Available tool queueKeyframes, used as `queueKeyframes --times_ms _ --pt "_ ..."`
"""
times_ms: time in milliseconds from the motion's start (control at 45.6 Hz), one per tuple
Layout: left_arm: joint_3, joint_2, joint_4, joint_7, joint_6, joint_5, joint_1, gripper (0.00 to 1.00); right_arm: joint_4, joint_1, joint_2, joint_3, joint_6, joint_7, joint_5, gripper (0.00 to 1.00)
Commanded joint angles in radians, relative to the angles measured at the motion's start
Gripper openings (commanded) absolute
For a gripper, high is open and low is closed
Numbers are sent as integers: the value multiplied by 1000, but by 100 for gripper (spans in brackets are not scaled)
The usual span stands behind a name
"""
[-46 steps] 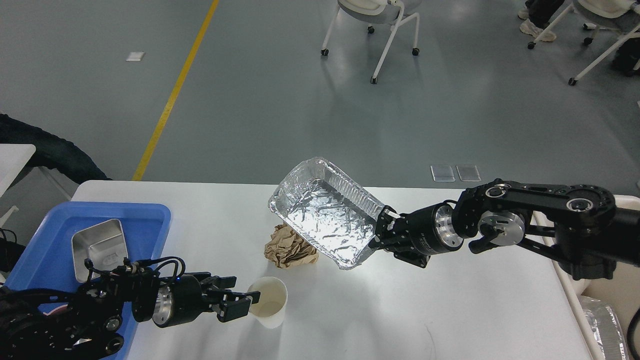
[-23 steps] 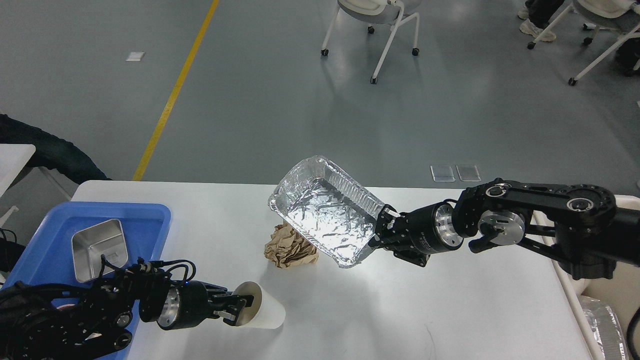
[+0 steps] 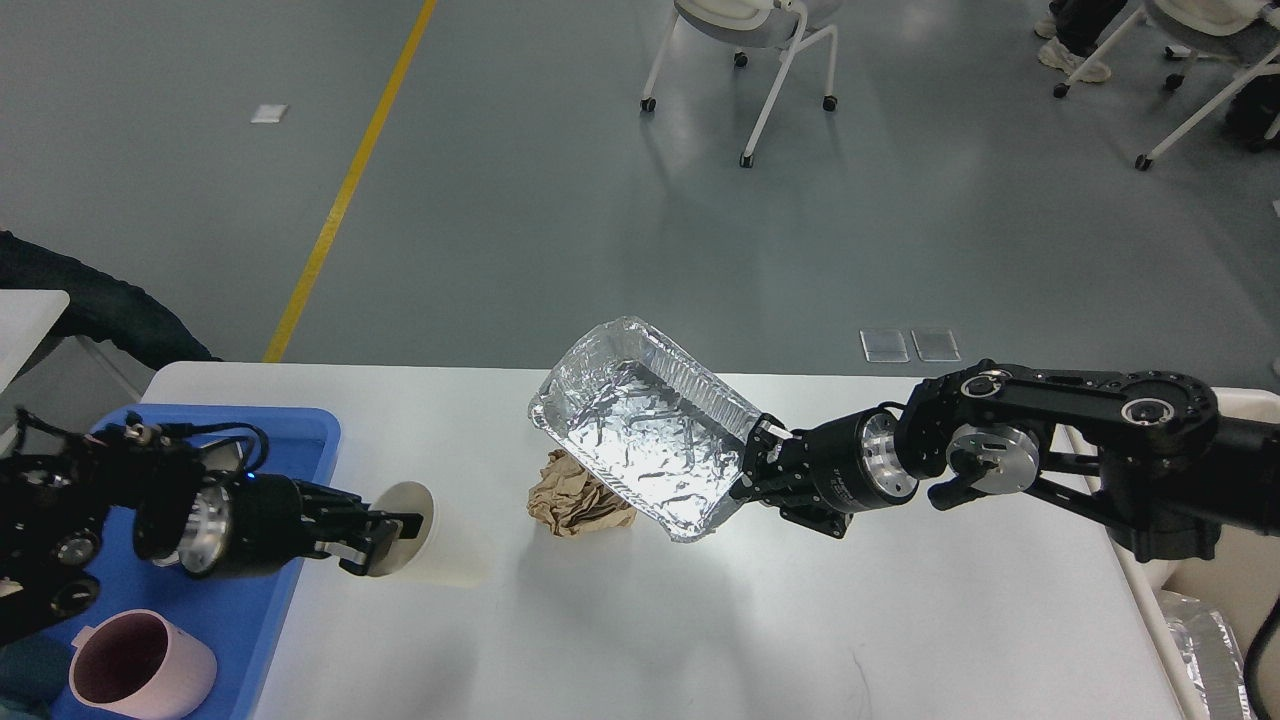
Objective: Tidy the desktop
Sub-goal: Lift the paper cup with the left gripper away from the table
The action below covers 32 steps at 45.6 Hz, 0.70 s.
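Note:
The white desktop [image 3: 800, 620] fills the lower half of the head view. My left gripper [image 3: 385, 527] is shut on the rim of a white paper cup [image 3: 435, 540], which is tipped on its side with its mouth facing left, just right of the blue tray [image 3: 290, 430]. My right gripper [image 3: 752, 478] is shut on the right end of a crinkled foil container [image 3: 640, 435], held tilted above the desktop. A crumpled brown paper ball [image 3: 575, 497] lies on the desktop partly under the foil container.
In the blue tray a pink mug [image 3: 140, 668] stands at the near end; my left arm hides the tray's middle. A cream bin [image 3: 1210, 620] with foil inside sits off the right edge. Chairs [image 3: 760, 40] stand on the far floor.
My left gripper closed on the cup's rim, tipped the cup over and carried it left toward the blue tray. The pink mug came into view. The foil container shifted slightly left.

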Motion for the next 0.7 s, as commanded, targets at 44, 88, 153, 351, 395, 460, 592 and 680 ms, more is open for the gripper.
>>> queueKeyframes --times_ms 44,88,153,351,395,460,592,680 --pt "-138 100 -29 -40 -90 -12 -3 0 2 -6 13 -1 0 0 -1 0" --pt "-168 107 -29 -48 -110 -16 -3 0 2 -6 18 -1 0 -2 -1 0" --pt "-214 111 -27 -52 -146 -18 -5 0 2 -4 21 1 -1 -2 -1 0" --pt "-319 19 0 -40 -241 -18 -46 0 5 -6 23 -1 -3 -2 -1 0" --pt "-317 -29 19 -34 -256 -16 -81 0 7 -6 23 -1 -3 -2 -1 0" --pt "-308 -109 59 -12 -276 -15 -139 0 7 -4 23 -1 -3 -2 -1 0" --pt "-302 -294 166 28 -313 -1 -228 0 8 2 43 -1 -1 -2 -1 0" --pt "-296 -400 226 34 -334 13 -261 0 7 7 55 -1 -1 -2 -1 0"
